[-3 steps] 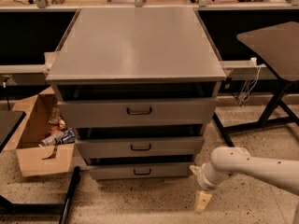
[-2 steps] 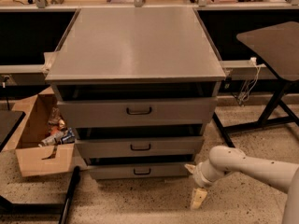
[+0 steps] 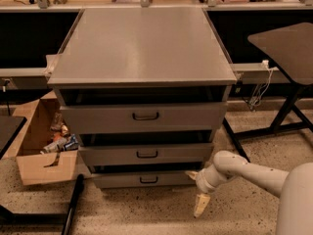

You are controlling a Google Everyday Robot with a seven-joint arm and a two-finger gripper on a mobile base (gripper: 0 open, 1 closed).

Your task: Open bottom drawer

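A grey metal cabinet [image 3: 142,48] stands in the middle with three drawers stacked below its top. The bottom drawer [image 3: 117,180] has the narrowest front and a small dark loop handle [image 3: 148,179] at its centre; it sits near the floor. My gripper [image 3: 198,192] is at the end of the white arm [image 3: 244,170] coming in from the lower right. It hangs just right of the bottom drawer's right end, close to the floor. One cream fingertip [image 3: 200,205] points down and another [image 3: 191,174] lies by the drawer's corner. It holds nothing.
An open cardboard box [image 3: 41,146] with clutter sits on the floor at the left. A dark table [image 3: 288,43] with black legs stands at the right. A black bar [image 3: 73,204] lies at the lower left. The floor is speckled.
My gripper and arm have moved a little to the left, closer to the right end of the bottom drawer. The drawers have not moved.
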